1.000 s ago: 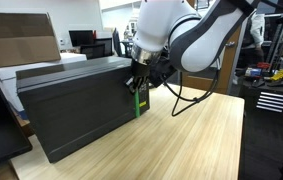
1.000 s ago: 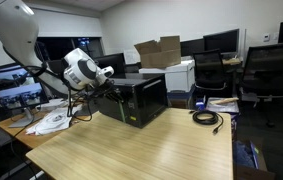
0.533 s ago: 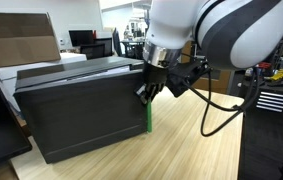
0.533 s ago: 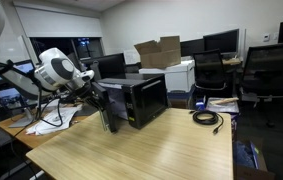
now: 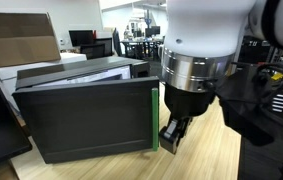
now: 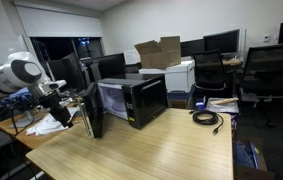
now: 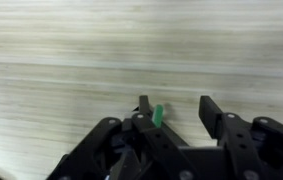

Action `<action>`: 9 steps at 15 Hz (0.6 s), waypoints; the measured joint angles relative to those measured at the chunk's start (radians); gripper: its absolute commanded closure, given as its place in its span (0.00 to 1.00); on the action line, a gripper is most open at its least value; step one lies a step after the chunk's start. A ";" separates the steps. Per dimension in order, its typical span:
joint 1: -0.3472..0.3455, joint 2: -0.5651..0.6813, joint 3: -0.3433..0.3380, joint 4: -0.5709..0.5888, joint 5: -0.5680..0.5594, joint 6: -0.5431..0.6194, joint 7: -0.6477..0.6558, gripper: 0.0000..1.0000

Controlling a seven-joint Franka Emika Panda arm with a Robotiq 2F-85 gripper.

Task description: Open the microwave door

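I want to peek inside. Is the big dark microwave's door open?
Open. The flat dark door panel stands swung out from the grey boxy microwave.

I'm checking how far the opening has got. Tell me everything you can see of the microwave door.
The door is a large flat dark grey-black panel, plain and matte-looking, with a bright green vertical strip along its free edge. It stands upright over the table, swung well out from the microwave, whose front is uncovered. The gripper is at the green edge; in the wrist view the strip sits between the jaws, which stand apart.
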 measured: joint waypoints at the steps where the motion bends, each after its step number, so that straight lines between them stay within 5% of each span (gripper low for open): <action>1: -0.008 -0.018 0.040 -0.002 0.066 -0.036 -0.048 0.07; 4: -0.033 -0.085 0.112 0.034 0.216 -0.178 -0.179 0.00; 9: -0.146 -0.155 0.130 0.209 0.243 -0.413 -0.262 0.00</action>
